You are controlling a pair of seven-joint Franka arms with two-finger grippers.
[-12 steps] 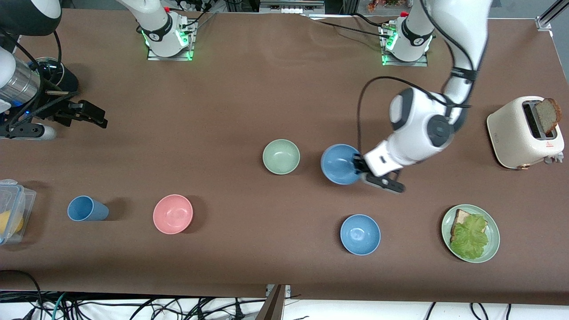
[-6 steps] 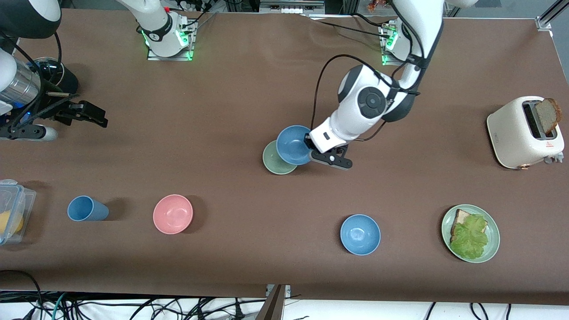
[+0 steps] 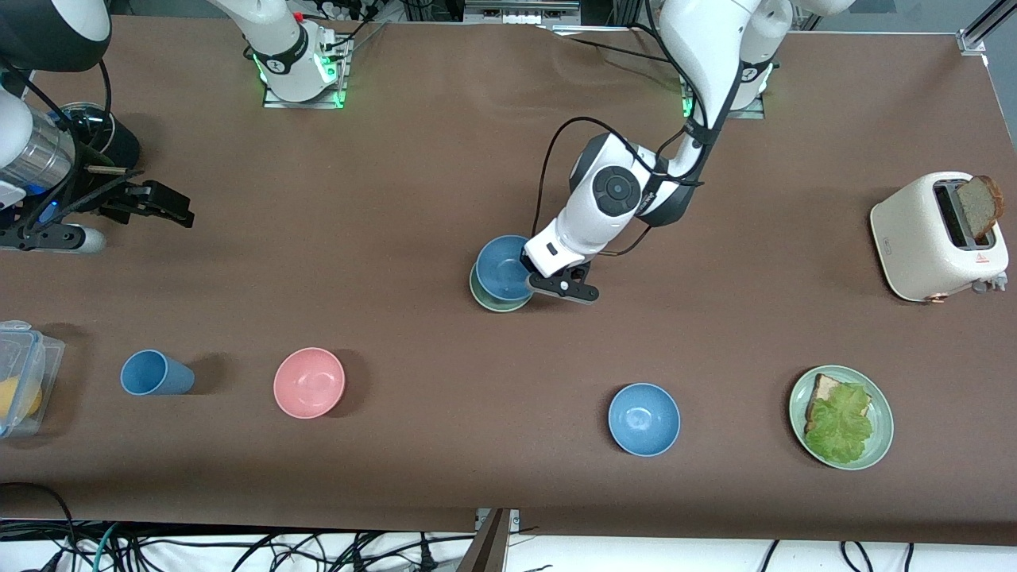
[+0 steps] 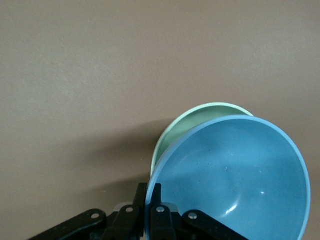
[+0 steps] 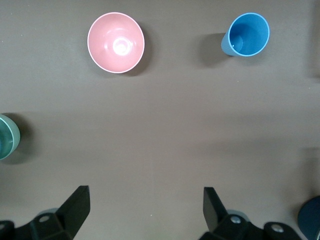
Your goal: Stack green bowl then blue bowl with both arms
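Note:
My left gripper is shut on the rim of the blue bowl, one finger inside and one outside. It holds the bowl tilted just over the green bowl, which stands near the table's middle and shows only as a crescent. In the left wrist view the blue bowl covers most of the green bowl, and the left gripper pinches the blue rim. I cannot tell whether the bowls touch. My right gripper waits open and empty over the right arm's end of the table; it also shows in the right wrist view.
A pink bowl and a blue cup stand nearer the camera toward the right arm's end. A brighter blue bowl, a green plate with bread and lettuce and a toaster are toward the left arm's end. A clear container sits at the table's edge.
My left gripper has carried the blue bowl from beside the green bowl to over it and lowered it. The right arm has not moved.

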